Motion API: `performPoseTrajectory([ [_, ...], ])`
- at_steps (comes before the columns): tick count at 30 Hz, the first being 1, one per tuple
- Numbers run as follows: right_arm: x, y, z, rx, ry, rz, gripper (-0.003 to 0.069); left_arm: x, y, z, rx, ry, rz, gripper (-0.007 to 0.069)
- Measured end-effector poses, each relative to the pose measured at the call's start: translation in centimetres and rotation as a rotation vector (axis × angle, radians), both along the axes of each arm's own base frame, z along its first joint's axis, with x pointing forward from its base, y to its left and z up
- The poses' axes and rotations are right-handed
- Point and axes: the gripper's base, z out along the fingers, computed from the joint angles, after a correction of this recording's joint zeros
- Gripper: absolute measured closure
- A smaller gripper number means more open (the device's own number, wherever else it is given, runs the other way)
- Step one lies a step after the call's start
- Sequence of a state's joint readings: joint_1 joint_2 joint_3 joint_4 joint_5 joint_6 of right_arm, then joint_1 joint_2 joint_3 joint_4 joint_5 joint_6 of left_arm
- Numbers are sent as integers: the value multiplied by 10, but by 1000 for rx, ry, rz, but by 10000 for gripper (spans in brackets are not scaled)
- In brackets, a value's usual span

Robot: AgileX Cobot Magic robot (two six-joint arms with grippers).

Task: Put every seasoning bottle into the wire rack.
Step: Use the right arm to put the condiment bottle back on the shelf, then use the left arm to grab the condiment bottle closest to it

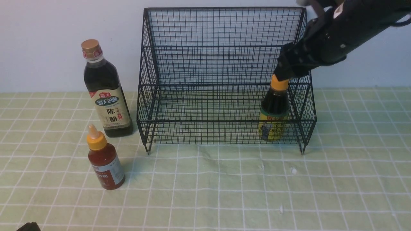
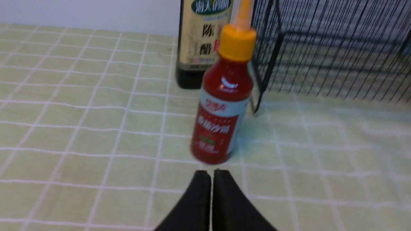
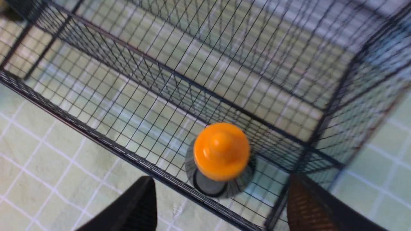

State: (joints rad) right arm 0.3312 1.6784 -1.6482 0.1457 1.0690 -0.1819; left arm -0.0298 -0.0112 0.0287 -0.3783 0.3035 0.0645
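Observation:
The black wire rack (image 1: 221,64) stands at the back of the table. A small dark-sauce seasoning bottle (image 1: 274,112) with an orange cap (image 3: 221,150) stands upright on the rack's lower step, at its right end. My right gripper (image 3: 221,181) hangs open just above that cap, its fingers wide apart and clear of the bottle. Left of the rack stand the tall vinegar bottle (image 1: 107,96) and, nearer me, the red-sauce bottle (image 1: 105,163). My left gripper (image 2: 212,173) is shut and empty, low over the cloth just short of the red-sauce bottle (image 2: 221,112).
A green checked cloth (image 1: 205,192) covers the table, and a pale wall (image 1: 48,38) rises right behind the rack. The rack's left front leg (image 1: 148,150) stands close to the two bottles on the cloth. A few white specks (image 1: 293,170) lie in front of the rack.

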Motion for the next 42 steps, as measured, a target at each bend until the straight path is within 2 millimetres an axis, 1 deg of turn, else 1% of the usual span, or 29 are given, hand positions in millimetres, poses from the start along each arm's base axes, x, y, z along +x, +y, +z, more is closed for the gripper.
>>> performPoseTrajectory([
  [1, -10, -5, 14, -3, -28, -7, 167, 0, -1, 3, -86, -16, 7, 631],
  [2, -12, -6, 16, -3, -33, -8, 167, 0, -1, 3, -99, -19, 8, 631],
  [3, -28, -13, 36, -4, -69, -16, 191, 1, -2, 6, -190, -41, 17, 631],
  [4, -41, -17, 49, 2, -93, -22, 212, 1, -2, 8, -230, -53, 23, 631],
  [6, -65, -26, 71, 14, -136, -29, 285, 2, -1, 11, -304, -78, 36, 631],
  [7, -88, -34, 91, 33, -182, -33, 349, 2, 0, 14, -348, -101, 50, 631],
  [8, -106, -41, 105, 51, -220, -38, 410, 2, 1, 15, -378, -117, 60, 631],
  [9, -106, -41, 105, 50, -220, -38, 423, 2, 1, 16, -384, -120, 63, 631],
  [10, -136, -51, 125, 87, -289, -49, 526, 2, 3, 19, -421, -153, 85, 631],
  [11, -144, -54, 130, 96, -309, -51, 539, 3, 4, 19, -426, -161, 90, 631],
  [12, -175, -65, 143, 133, -387, -59, 620, 3, 6, 21, -447, -184, 106, 631],
  [15, -230, -84, 150, 211, -535, -77, 662, 3, 8, 24, -464, -219, 130, 631],
  [17, -263, -95, 143, 276, -638, -95, 669, 3, 9, 25, -468, -225, 134, 631],
  [18, -283, -102, 133, 323, -709, -107, 671, 3, 9, 25, -468, -225, 134, 631],
  [20, -309, -112, 119, 391, -820, -120, 672, 3, 9, 25, -469, -226, 135, 631],
  [21, -311, -113, 109, 399, -827, -123, 672, 3, 9, 25, -468, -226, 135, 631],
  [22, -331, -121, 89, 459, -943, -130, 672, 3, 9, 25, -467, -232, 138, 631],
  [23, -337, -124, 63, 484, -1000, -137, 672, 3, 10, 26, -459, -239, 142, 631],
  [24, -346, -127, 54, 508, -1062, -137, 672, 3, 10, 26, -452, -244, 144, 631],
  [25, -347, -128, 32, 528, -1095, -142, 672, 3, 10, 26, -442, -246, 144, 631],
  [26, -349, -128, 26, 538, -1115, -143, 672, 3, 10, 26, -438, -247, 144, 631],
  [28, -352, -130, -6, 576, -1199, -146, 672, 3, 10, 26, -399, -246, 138, 631],
  [30, -347, -129, -20, 585, -1217, -148, 672, 2, 9, 30, -353, -249, 119, 631],
  [32, -338, -126, -35, 583, -1203, -152, 672, 0, 7, 42, -296, -276, 96, 631],
  [33, -338, -126, -35, 583, -1204, -152, 672, 0, 7, 43, -291, -279, 94, 631],
  [34, -335, -125, -40, 584, -1192, -155, 672, -1, 6, 52, -254, -285, 77, 631],
  [38, -334, -125, -41, 596, -1195, -158, 672, 6, -1, 77, -163, -214, 6, 631],
  [40, -334, -125, -41, 598, -1195, -158, 672, 14, -6, 87, -121, -141, -42, 631],
  [42, -334, -125, -41, 601, -1200, -158, 672, 34, -14, 101, -47, 37, -141, 631],
])
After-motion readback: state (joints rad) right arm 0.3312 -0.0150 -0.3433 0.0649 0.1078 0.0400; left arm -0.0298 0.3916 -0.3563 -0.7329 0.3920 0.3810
